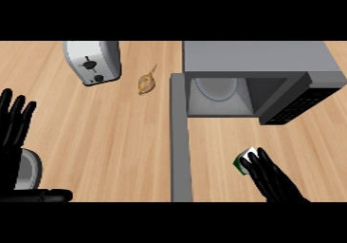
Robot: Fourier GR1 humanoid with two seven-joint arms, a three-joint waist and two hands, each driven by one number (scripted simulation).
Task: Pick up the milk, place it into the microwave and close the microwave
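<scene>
The milk [243,158], a small green-and-white carton, stands on the wooden worktop [113,142] towards its near right part, in front of the microwave [264,59] and to the right of the microwave's open door [180,142], which swings out towards the near edge. The right hand [276,179] comes in from the near edge with its fingers stretched out fairly straight, the tips lying against the milk's near side and hiding part of it; no finger is seen curled round it. Inside the microwave's cavity lies a pale turntable plate [218,88]. The left hand [11,124] rests at the worktop's left edge, fingers spread and pointing up, holding nothing. A toaster [92,61] stands at the far left, with a small brown item [146,84] between it and the microwave.
</scene>
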